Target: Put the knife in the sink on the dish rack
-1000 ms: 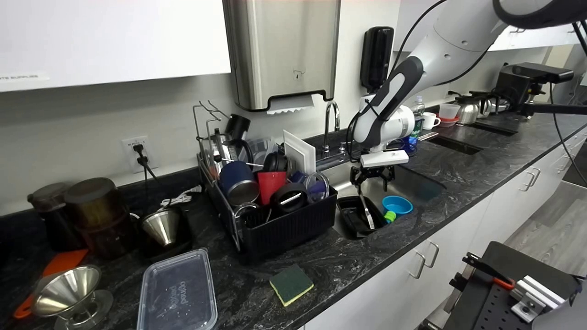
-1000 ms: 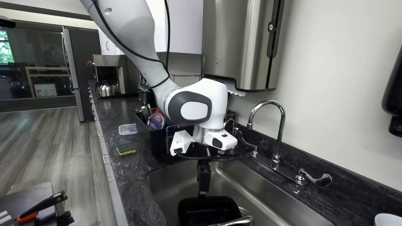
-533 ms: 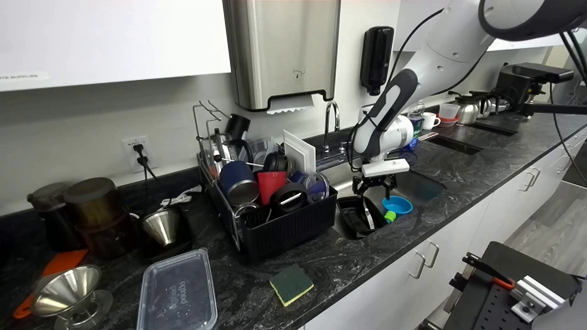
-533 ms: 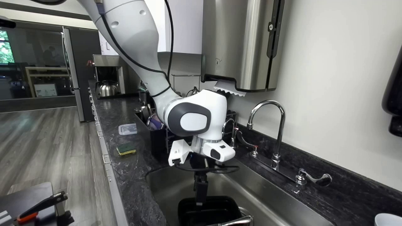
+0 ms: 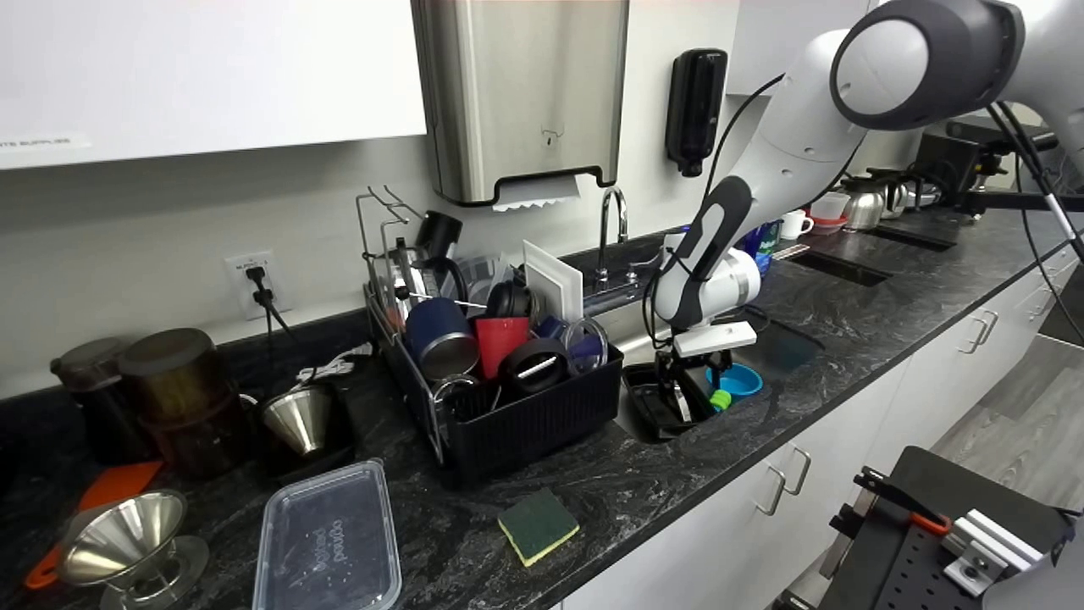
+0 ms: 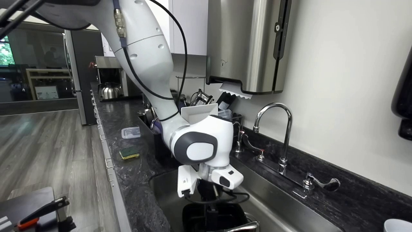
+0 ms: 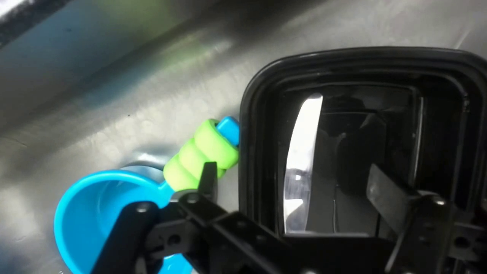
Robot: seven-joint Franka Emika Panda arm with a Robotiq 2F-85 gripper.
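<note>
The knife (image 7: 300,152) lies in a black tray in the sink, its shiny blade showing in the wrist view. Its lower end is hidden behind my gripper. In an exterior view its silver part (image 5: 683,405) shows below the gripper. The black tray (image 7: 253,133) also shows in an exterior view (image 6: 236,209). My gripper (image 7: 292,171) is open and empty, one finger on each side of the blade. It points down over the tray in both exterior views (image 5: 694,381) (image 6: 211,222). The dish rack (image 5: 542,428) stands beside the sink (image 6: 270,206), full of dishes.
A blue cup (image 7: 70,205) and a lime-green piece (image 7: 198,160) lie beside the tray in the sink. The faucet (image 6: 288,135) rises at the sink's back. A sponge (image 5: 540,524) and a clear lid (image 5: 330,534) lie on the counter.
My gripper has moved down from above the sink to low over the black tray. The knife and the tray have not visibly moved.
</note>
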